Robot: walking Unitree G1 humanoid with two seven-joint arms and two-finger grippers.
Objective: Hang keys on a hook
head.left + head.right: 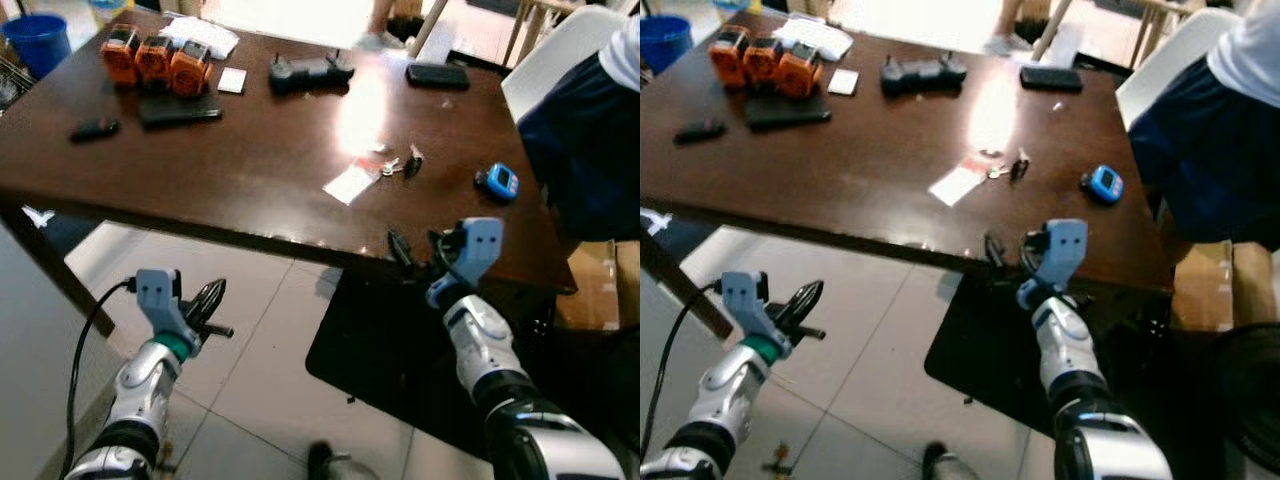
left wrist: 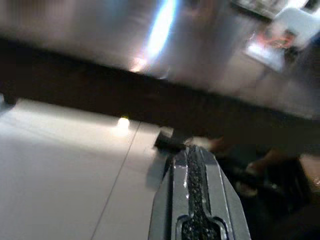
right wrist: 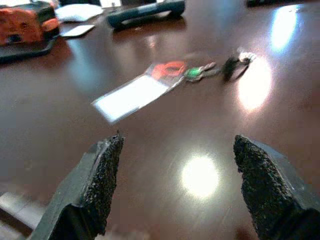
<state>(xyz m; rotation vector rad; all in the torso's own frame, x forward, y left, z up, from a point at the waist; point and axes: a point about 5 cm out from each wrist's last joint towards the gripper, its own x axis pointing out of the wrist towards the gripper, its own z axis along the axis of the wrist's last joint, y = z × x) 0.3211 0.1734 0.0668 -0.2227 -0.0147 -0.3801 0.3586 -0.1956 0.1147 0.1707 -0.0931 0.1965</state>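
A bunch of keys [image 1: 398, 163] with a clear card tag [image 1: 351, 183] lies on the dark brown table [image 1: 230, 170], right of the middle. In the right wrist view the keys [image 3: 220, 70] and the tag [image 3: 132, 96] lie ahead, beyond the fingertips. My right gripper [image 1: 420, 248] is open at the table's near edge, short of the keys, its fingers [image 3: 100, 175] spread wide with nothing between them. My left gripper [image 1: 208, 302] hangs below the table's near edge over the tiled floor, its fingers [image 2: 195, 200] pressed together.
On the table stand three orange battery packs [image 1: 155, 58], a black controller [image 1: 310, 70], a black case [image 1: 437, 74], a blue tape measure [image 1: 498, 182] and a small black item [image 1: 95, 129]. A person in dark blue [image 1: 590, 130] sits at the right. A blue bucket [image 1: 38, 40] is far left.
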